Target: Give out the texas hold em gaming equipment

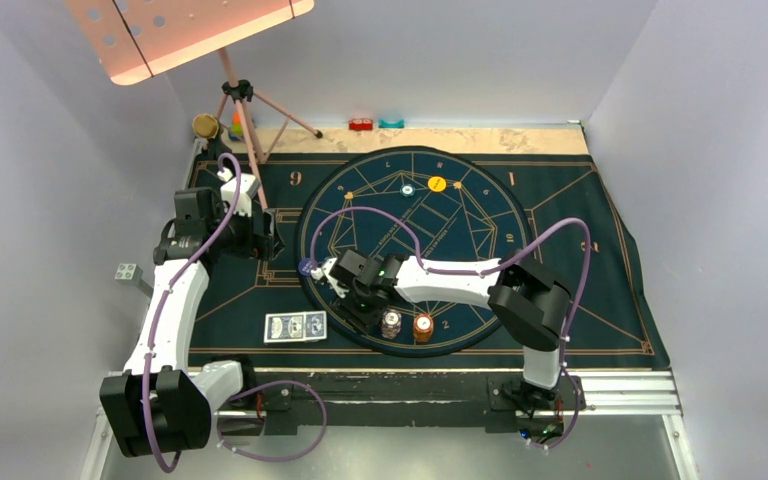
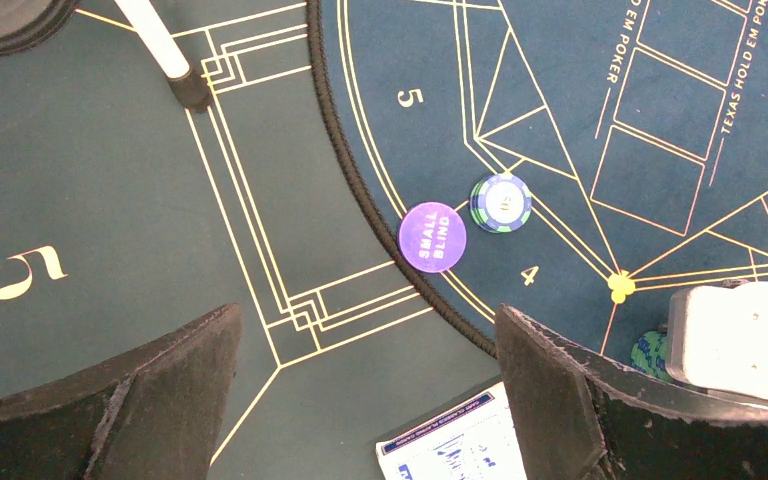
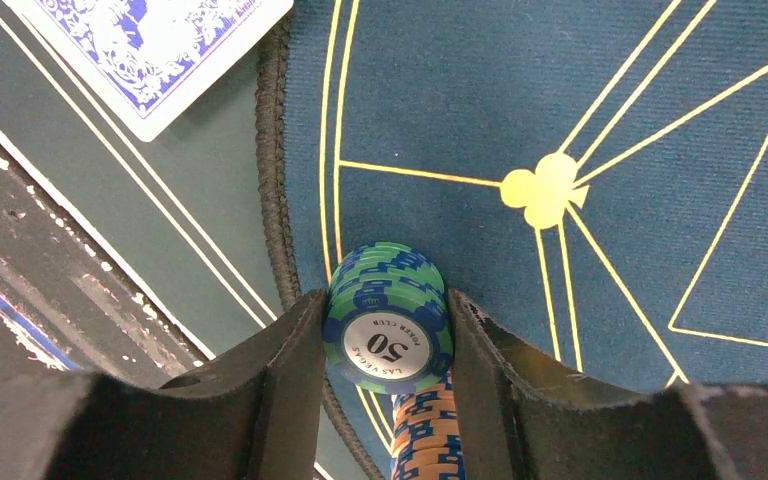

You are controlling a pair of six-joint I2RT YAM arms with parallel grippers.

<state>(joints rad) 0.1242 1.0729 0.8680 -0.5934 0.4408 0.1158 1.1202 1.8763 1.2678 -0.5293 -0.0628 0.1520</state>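
The distribution looks, by my reading, roughly midway. The right pincer (image 3: 385,305) is clamped on a green-and-blue stack of round poker chips (image 3: 388,335), one dark pad against each side. It sits low over the dark blue gold-lined fabric mat (image 3: 580,90), at the rim of the mat's round centre field; whether the stack is lifted off the mat I cannot tell. An orange-and-blue chip stack (image 3: 425,440) stands just behind it, toward the wrist, and looks not yet handed out. The blue-backed, white-bordered playing cards (image 1: 295,327) lie face down side by side just to this pincer's left, apparently dealt to one seat. The left pincer (image 2: 365,320) hangs spread wide and holds nothing. Ahead of it lies a purple round disc marked small blind (image 2: 432,237) with a blue-and-white chip stack (image 2: 501,202) just beside it. Well beyond the right pincer, a yellow disc (image 1: 437,183) and a small white chip (image 1: 407,189) sit at the far side of the circle. Other seats seem unserved. The mat covers a pale wooden surface (image 1: 520,138) inside plain grey walls. A pink perforated stand on a tripod (image 1: 190,25) rises beyond the left pincer, and a small red block (image 1: 360,124) and a teal block (image 1: 391,123) rest at the far edge.
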